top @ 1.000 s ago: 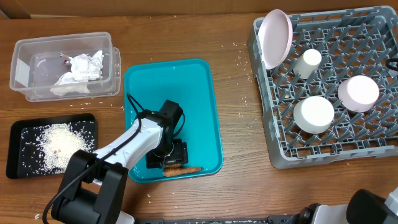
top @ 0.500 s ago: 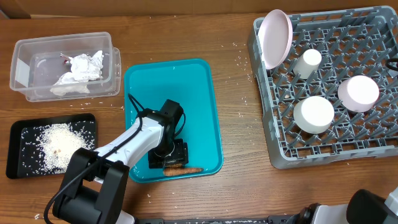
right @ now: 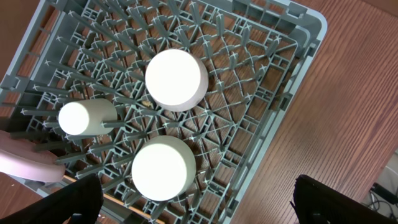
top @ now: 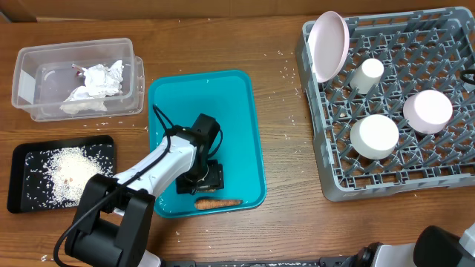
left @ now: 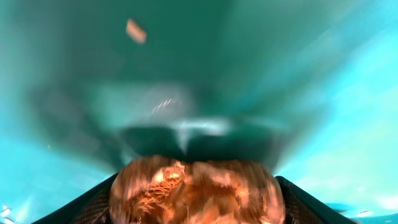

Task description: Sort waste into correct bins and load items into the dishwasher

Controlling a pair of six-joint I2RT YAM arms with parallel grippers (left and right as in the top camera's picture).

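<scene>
Orange-brown food scrap (top: 217,202) lies by the teal plastic tray's (top: 237,111) front rim, between the left hand's (top: 205,185) parted fingers; grip unclear.

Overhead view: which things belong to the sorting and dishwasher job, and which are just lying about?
Job: orange scrap, teal tray, clear bin, black rice tray, dish rack, pink plate, white cups.
Lying about: loose grains on the table.

Tray (top: 223,96) plain teal. Food scrap (top: 217,202) mottled orange-brown. Rack (top: 320,159) grey lattice. Plate (top: 329,44) pale pink. Cups (top: 375,136) white. Bin (top: 74,44) clear, crumpled paper (top: 95,80) white. Small tray (top: 16,178) black, speckled with white rice (top: 70,174). Table (top: 297,230) brown wood grain.
</scene>
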